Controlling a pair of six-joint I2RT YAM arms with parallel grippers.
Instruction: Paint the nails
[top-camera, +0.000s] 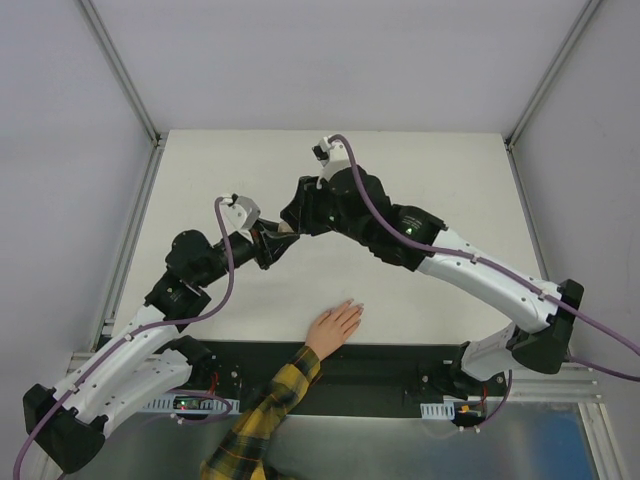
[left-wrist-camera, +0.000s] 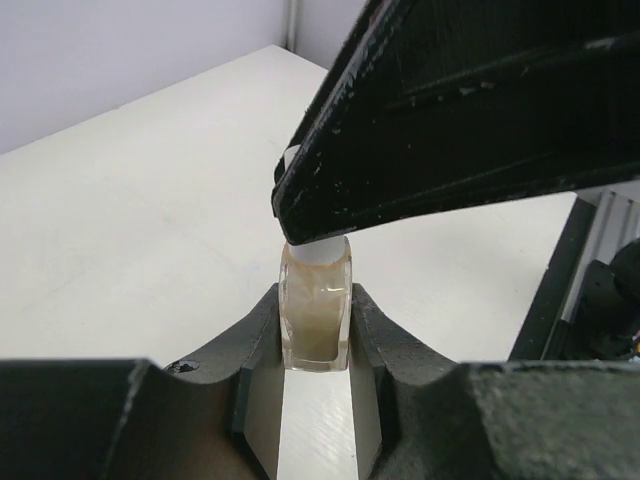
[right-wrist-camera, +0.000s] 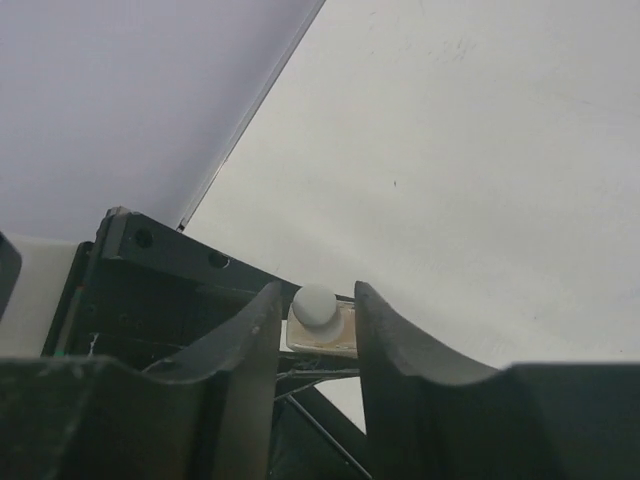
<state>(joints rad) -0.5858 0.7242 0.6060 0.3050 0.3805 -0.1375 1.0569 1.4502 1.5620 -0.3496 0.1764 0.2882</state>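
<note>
Near the front edge of the tabletop, a human hand in a yellow-and-black plaid sleeve lies flat, palm down. The nails are only pale specks at its fingertips in the top view, and neither wrist view shows them. Apart from the hand, farther back, the left arm and right arm meet mid-table, and the top view hides what sits between them. The left wrist view reveals it: the left jaws are clamped on a small beige bottle, with the black end of the right arm covering most of its white cap. Only the right wrist view shows that cap's rounded top, sitting between the right jaws. These stand apart, with a gap showing beside the cap.
</note>
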